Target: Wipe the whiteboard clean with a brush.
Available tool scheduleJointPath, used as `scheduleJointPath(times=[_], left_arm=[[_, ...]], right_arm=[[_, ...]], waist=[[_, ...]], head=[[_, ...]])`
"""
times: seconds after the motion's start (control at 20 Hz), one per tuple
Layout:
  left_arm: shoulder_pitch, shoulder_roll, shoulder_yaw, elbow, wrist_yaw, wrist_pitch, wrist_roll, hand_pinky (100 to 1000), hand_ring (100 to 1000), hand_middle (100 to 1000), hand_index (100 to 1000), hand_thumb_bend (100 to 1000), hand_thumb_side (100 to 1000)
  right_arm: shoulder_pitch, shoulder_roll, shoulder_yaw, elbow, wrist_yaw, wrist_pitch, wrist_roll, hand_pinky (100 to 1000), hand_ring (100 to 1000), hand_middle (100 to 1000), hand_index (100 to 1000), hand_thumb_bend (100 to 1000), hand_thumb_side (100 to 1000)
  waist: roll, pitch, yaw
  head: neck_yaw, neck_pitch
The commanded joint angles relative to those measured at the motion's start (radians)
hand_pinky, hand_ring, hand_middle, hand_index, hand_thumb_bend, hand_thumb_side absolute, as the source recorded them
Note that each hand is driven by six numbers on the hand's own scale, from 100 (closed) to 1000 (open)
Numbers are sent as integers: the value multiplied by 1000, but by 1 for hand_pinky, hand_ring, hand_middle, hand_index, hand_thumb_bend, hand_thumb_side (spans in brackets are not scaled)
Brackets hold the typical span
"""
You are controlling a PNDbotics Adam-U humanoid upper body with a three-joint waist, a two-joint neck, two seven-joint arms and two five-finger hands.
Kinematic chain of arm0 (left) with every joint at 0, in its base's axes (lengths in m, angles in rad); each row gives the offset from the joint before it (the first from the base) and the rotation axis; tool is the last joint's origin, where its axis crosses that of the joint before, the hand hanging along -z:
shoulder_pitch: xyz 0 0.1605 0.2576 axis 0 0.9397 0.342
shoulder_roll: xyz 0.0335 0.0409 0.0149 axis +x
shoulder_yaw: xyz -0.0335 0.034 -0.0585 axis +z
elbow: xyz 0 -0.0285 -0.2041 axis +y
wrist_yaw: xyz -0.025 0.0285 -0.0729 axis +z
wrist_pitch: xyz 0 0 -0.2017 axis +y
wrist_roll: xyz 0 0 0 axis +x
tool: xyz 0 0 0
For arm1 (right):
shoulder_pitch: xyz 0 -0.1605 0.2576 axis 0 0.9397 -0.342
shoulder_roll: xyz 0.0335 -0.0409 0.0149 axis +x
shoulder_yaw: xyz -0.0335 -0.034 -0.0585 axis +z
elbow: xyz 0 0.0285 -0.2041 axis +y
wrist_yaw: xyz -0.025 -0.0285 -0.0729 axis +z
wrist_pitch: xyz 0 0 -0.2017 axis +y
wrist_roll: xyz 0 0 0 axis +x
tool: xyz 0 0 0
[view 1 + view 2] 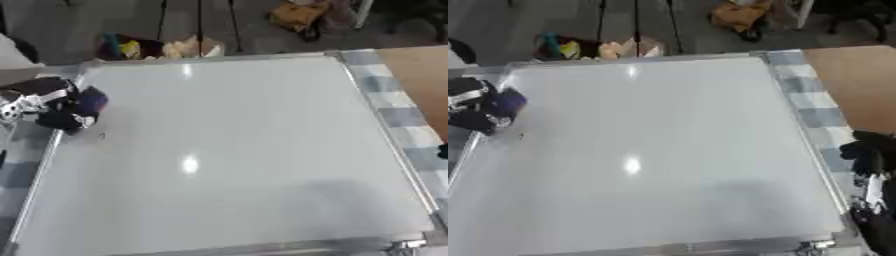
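The left hand is curling its fingers around a dark blue brush, pressing it on the whiteboard at its left edge. A small dark mark is lying just below the fingers. The right hand is held off the board's right edge, above the checkered desk; whether its fingers are spread is unclear.

The whiteboard lies flat on a checked cloth and fills most of the table. The left hand sits at the board's left edge, in the far half, curled round a brush whose head rests on the board just inside the frame. The right hand is off the board, beside its right edge toward the near corner. Bags lie on the floor behind the far edge.
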Motion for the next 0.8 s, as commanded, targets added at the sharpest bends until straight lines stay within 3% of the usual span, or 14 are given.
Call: scheduleJointPath(times=[0.05,0.55,0.8], left_arm=[[-14,15,-3,-12,-14,0,-17,519,545,307,329,100,619],[-6,10,-10,4,-52,-10,-31,548,560,329,405,100,659],[-3,9,-11,6,-66,-25,-45,572,597,414,443,100,690]], right_arm=[[-4,-4,-5,-20,-3,0,1,469,529,434,675,100,689],[-3,-3,-7,-20,-7,-1,-2,469,528,432,673,100,686],[-3,-2,-7,-20,-10,0,-3,469,528,432,673,100,684]], waist=[[-2,-21,2],[-6,-22,6],[-8,-24,7]], head=[[-2,1],[-5,1],[-7,-2]])
